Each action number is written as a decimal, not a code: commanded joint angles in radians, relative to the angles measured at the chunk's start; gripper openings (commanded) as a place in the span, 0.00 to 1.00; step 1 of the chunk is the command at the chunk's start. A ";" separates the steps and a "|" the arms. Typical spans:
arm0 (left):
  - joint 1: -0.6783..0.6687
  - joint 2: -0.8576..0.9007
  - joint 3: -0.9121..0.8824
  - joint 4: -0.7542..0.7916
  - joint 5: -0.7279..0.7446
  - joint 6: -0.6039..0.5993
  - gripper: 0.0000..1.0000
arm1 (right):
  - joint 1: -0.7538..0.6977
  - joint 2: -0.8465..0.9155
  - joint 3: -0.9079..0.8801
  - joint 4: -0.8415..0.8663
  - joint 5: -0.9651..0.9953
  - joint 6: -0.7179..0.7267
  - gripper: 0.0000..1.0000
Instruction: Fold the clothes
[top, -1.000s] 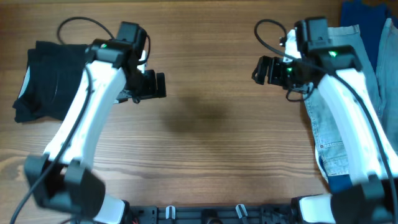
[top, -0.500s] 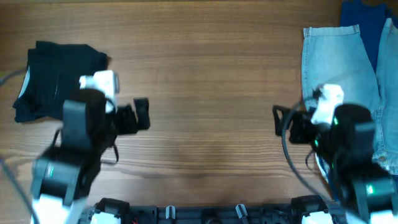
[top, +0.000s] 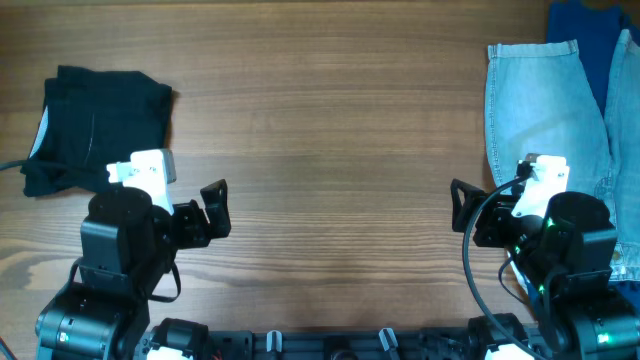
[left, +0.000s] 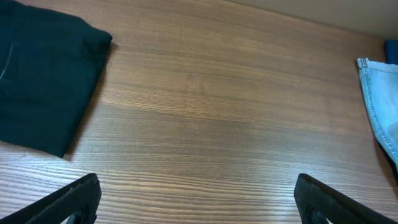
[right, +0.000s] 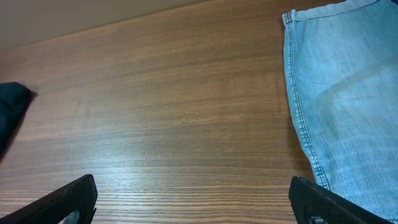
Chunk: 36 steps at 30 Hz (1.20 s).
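Observation:
The black garment (top: 95, 128) lies folded into a compact rectangle at the far left of the table, with a thin white strip at its left edge. It also shows in the left wrist view (left: 40, 78) and as a dark corner in the right wrist view (right: 9, 106). My left gripper (top: 212, 210) is open and empty, drawn back near the front edge, right of the garment and apart from it. My right gripper (top: 462, 207) is open and empty near the front right. Both wrist views show only bare wood between the fingers (left: 196, 205) (right: 193, 202).
A pale blue denim garment (top: 545, 120) lies flat at the right edge, also in the right wrist view (right: 348, 93) and the left wrist view (left: 379, 93). A bright blue cloth (top: 590, 40) lies at the back right corner.
Both arms have pulled back from the far part of the table to the front edge. The black garment and the denim have not moved.

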 joint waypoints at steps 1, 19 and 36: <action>0.001 -0.005 -0.008 -0.001 -0.021 -0.008 1.00 | 0.000 0.005 -0.009 -0.001 0.021 -0.019 1.00; 0.002 -0.005 -0.008 -0.001 -0.021 -0.008 1.00 | -0.011 -0.634 -0.603 0.536 -0.006 -0.150 1.00; 0.002 -0.005 -0.008 -0.001 -0.021 -0.008 1.00 | -0.040 -0.634 -0.911 0.906 -0.013 -0.275 0.99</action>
